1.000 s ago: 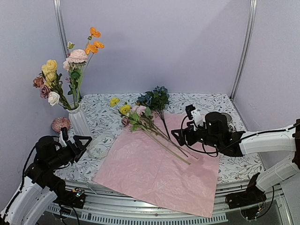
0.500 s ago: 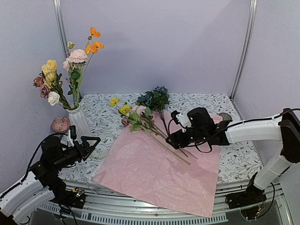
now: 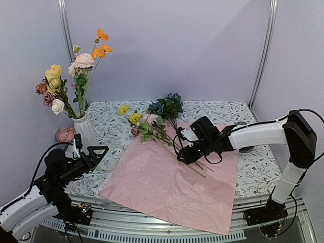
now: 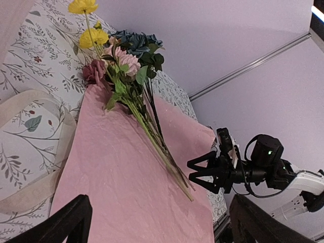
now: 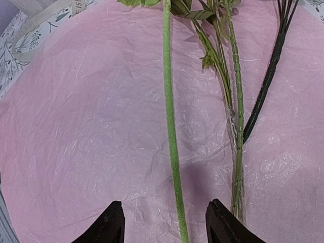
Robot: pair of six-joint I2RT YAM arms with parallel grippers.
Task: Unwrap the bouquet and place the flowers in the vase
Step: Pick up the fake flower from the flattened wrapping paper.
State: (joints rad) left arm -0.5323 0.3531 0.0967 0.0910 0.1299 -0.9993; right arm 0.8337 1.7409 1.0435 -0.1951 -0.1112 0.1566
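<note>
Between the right jaws lies one flower stem.

On my feed, white leaf-printed tablecloth, pink ribbed round ornament at its left edge, lilac wall panels behind

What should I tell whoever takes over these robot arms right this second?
Left pincer: open, holding nothing, in front of the vase.
Right pincer: open, low over the pink paper, straddling one green stem without gripping it.
Done: the bouquet is unwrapped and the paper is spread flat. Several flowers stand in the vase.
Left: the bunch lying on the paper, with yellow, pink and blue blooms, must go into the vase.
</note>
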